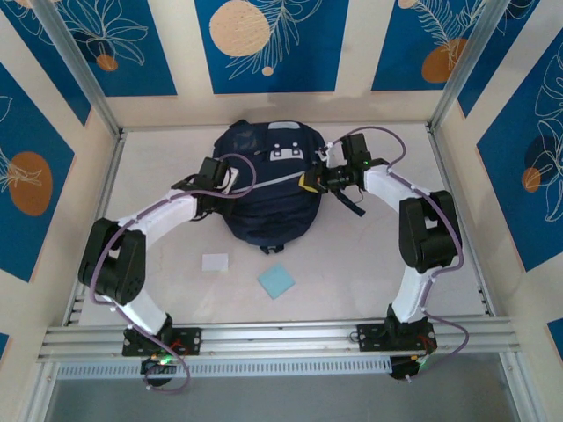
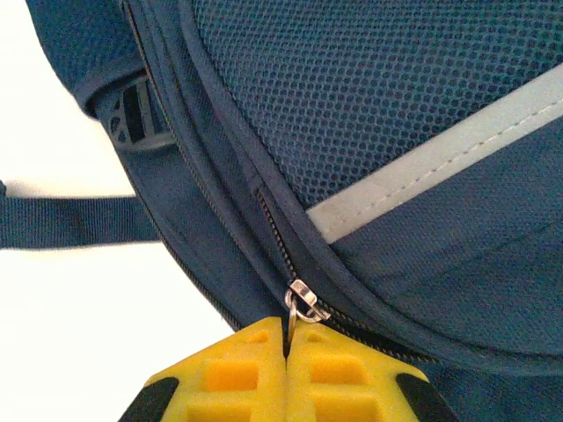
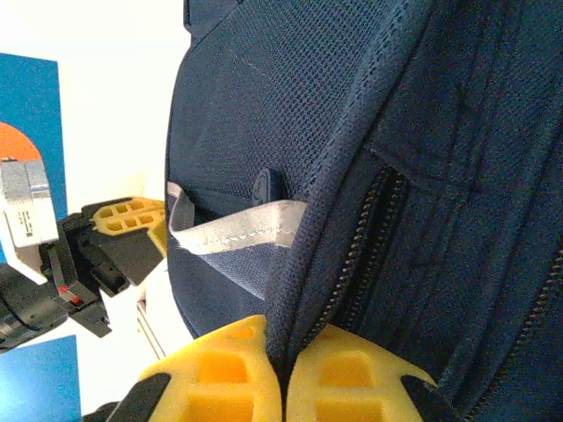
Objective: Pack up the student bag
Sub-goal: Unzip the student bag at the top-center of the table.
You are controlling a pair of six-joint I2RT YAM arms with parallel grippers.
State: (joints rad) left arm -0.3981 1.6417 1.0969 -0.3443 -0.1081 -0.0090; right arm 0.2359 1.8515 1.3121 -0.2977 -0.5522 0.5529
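Top external view puts the student bag (image 1: pixel 268 189) at the far middle of the table (image 1: pixel 352 281), flanked by both arms. On its left, the left gripper (image 2: pixel 286 341) has its fingers pinched together on the zipper pull (image 2: pixel 304 301), probably to run the zip, though which way is unclear. On the right, the right gripper (image 3: pixel 283 356) clamps a fold of the bag's fabric, apparently bracing it against that pull.

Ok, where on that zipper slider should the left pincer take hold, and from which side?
The thin metal ring hanging off the slider, with the left pincer coming end-on, fingers either side of its flat faces. It stands clear of the fabric of the student bag, so nothing else gets pinched.
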